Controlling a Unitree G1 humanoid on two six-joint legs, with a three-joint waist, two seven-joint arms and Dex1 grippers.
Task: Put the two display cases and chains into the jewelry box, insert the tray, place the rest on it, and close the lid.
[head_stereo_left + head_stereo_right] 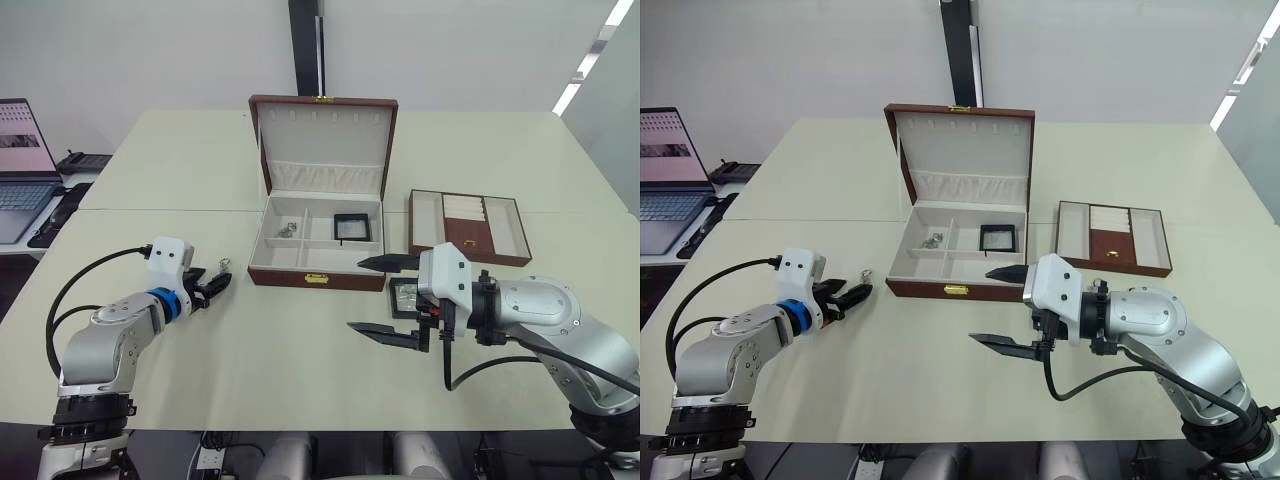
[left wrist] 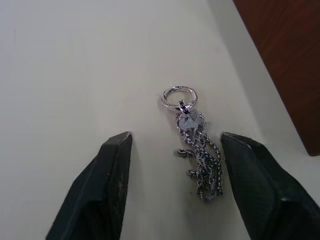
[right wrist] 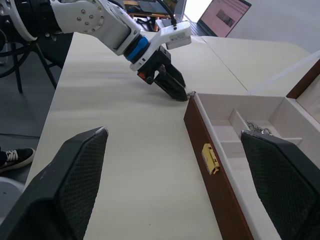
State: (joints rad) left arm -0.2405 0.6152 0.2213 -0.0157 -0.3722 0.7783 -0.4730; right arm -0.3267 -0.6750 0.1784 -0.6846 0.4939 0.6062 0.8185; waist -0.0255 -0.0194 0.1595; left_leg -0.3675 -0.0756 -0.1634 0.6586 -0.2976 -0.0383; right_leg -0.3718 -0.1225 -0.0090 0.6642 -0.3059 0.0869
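Trinket (image 2: 194,145) on table between open left claw (image 2: 175,190) fingers.

Bright, even overhead light with soft faint shadows on the table (image 1: 300,340); wrist views blur close up

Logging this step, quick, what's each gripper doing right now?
Left gripper: open, empty, fingers either side of a silver chain on the table.
Right gripper: open wide, empty.
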